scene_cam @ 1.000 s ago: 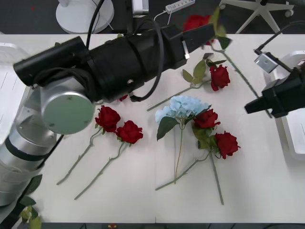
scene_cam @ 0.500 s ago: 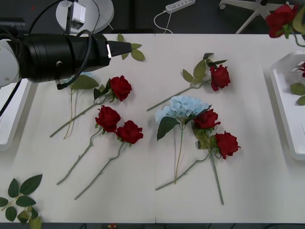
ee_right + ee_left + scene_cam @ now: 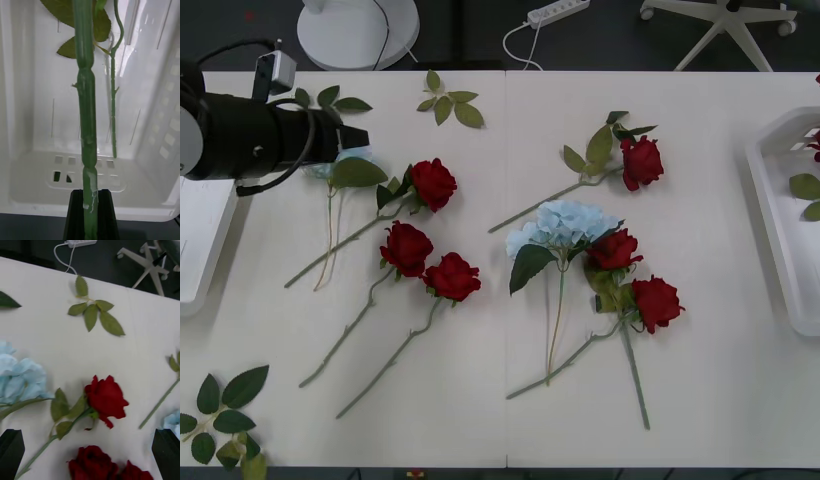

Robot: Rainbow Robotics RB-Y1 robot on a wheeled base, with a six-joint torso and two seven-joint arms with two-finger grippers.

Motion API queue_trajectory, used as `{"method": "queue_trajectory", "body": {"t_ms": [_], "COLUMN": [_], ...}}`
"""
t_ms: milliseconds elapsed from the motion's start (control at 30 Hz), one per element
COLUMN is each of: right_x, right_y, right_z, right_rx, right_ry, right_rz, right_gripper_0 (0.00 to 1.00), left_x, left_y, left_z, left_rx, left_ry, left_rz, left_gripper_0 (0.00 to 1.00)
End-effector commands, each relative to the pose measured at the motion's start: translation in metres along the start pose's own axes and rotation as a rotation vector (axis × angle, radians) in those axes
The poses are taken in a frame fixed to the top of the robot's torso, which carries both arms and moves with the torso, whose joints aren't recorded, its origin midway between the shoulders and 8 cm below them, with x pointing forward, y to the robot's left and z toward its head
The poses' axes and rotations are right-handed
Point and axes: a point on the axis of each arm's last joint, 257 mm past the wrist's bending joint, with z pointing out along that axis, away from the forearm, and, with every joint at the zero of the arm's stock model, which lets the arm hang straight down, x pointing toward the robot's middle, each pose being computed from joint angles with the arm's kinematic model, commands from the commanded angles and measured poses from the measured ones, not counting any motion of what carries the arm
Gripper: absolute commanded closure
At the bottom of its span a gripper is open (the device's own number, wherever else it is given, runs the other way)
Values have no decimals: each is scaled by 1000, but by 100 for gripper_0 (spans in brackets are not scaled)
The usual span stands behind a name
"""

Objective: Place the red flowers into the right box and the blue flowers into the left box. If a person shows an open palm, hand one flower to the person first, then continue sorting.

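Note:
Several red flowers lie on the table: one near the left, two below it, one at the upper right, two by the middle. One of the blue flowers lies mid-table, another under my left gripper. That gripper is open, its fingers wide apart above a red rose. My right gripper is shut on a thick green stem over the right box. The left box sits at the left edge.
Loose leaf sprigs lie at the table's back and front left corner. The right box holds a thin stem, leaves and a bit of red at its far end. Chair and stand bases are on the floor beyond the table.
My left arm has pulled back from across the table to the left side. The right arm has carried its red flower off to the right, over the right box.

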Motion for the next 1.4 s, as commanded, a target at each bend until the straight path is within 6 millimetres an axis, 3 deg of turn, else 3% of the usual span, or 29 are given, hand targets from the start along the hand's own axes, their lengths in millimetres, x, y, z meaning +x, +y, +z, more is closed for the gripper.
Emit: {"method": "queue_trajectory", "body": {"t_ms": [33,267,533,733,967,1033,1133,1267,1400], "right_x": [15,29,42,45,43,42,43,39,32], "right_y": [-31,-44,-47,-50,-49,-51,-55,-61,-65], "right_z": [10,37,66,84,91,90,89,81,67], "right_rx": [77,121,137,156,172,179,190,202,199], "right_ry": [3,13,11,-7,-15,-18,-19,-27,-27], "right_rz": [39,74,111,128,115,111,112,108,105], "right_gripper_0": [100,100,100,100,99,75,47,30,24], "left_x": [4,21,35,38,44,47,53,61,73], "left_y": [46,81,112,118,118,120,120,117,119], "left_z": [-15,-7,24,41,69,78,86,93,98], "left_rx": [-152,-218,-263,-288,-296,-305,-315,-322,-337], "left_ry": [53,97,97,130,137,139,154,179,204], "left_rz": [73,51,48,53,47,60,81,108,127], "left_gripper_0": [0,0,0,0,0,0,0,0,0]}}
